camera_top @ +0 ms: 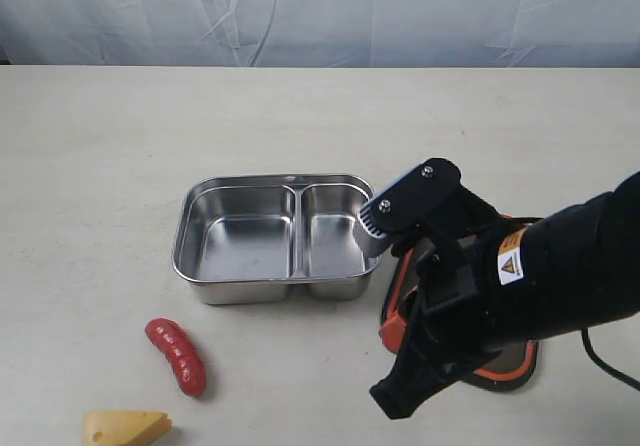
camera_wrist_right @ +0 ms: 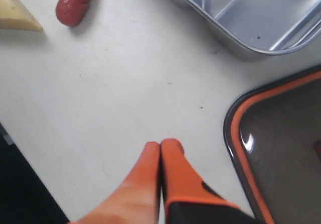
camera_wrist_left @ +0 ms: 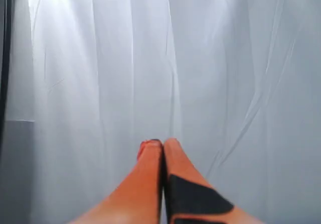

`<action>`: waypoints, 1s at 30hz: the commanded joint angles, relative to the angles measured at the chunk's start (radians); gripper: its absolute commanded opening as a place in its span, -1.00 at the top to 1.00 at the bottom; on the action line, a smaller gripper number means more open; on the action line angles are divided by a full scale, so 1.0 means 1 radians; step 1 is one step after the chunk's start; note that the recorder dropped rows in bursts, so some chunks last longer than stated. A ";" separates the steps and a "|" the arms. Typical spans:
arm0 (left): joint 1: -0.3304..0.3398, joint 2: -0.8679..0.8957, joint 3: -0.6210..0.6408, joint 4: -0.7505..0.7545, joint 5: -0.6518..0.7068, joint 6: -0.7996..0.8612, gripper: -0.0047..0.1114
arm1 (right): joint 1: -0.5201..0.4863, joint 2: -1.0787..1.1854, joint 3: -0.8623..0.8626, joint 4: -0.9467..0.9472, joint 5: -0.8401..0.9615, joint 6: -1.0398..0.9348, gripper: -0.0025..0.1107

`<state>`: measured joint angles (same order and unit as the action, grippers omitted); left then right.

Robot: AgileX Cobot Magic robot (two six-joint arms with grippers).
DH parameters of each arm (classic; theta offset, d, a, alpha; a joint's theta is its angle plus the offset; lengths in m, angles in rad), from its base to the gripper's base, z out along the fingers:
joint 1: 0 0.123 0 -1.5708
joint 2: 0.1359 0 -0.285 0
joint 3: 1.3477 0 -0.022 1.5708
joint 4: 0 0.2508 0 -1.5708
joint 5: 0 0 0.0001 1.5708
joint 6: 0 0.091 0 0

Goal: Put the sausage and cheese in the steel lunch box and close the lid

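Note:
The steel lunch box (camera_top: pixel 184 238) stands open and empty mid-table, its larger compartment on the left. A red sausage (camera_top: pixel 177 355) lies in front of it, and the yellow cheese (camera_top: pixel 125 428) sits at the near edge. Right of the box lies the dark lid (camera_top: pixel 515 366) with its orange rim, mostly hidden under my right arm. My right gripper (camera_wrist_right: pixel 160 143) is shut on nothing above bare table, between the lid (camera_wrist_right: pixel 281 148), the box (camera_wrist_right: pixel 241 45) and the sausage (camera_wrist_right: pixel 75 3). My left gripper (camera_wrist_left: pixel 163 142) is shut, empty, facing a white curtain.
A white curtain (camera_top: pixel 320 11) hangs behind the table's far edge. The beige tabletop (camera_top: pixel 100 146) stretches bare to the left of and behind the box. My right arm's black body (camera_top: pixel 540 276) fills the lower right.

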<state>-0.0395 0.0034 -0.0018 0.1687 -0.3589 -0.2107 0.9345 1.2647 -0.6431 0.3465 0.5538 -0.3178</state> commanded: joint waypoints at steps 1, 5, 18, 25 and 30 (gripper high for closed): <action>-0.006 -0.003 0.002 -0.064 -0.174 -0.405 0.92 | 0.003 -0.009 0.034 0.007 -0.026 -0.001 0.94; -0.006 -0.003 -0.005 0.114 -0.152 -0.752 0.92 | 0.003 -0.015 0.037 0.007 -0.049 -0.001 0.94; -0.014 0.681 -0.492 1.146 0.058 -1.248 0.92 | 0.001 -0.100 0.037 0.046 -0.125 0.081 0.94; -0.014 1.153 -0.585 1.576 -0.228 -1.317 0.92 | -0.134 -0.339 0.037 -0.140 -0.121 0.310 0.94; -0.016 1.272 -0.585 1.559 -0.368 -1.406 0.92 | -0.214 -0.512 0.037 -0.287 -0.086 0.408 0.94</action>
<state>-0.0493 1.2522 -0.5794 1.7404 -0.6596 -1.5639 0.7445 0.8061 -0.6103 0.1105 0.4510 0.0693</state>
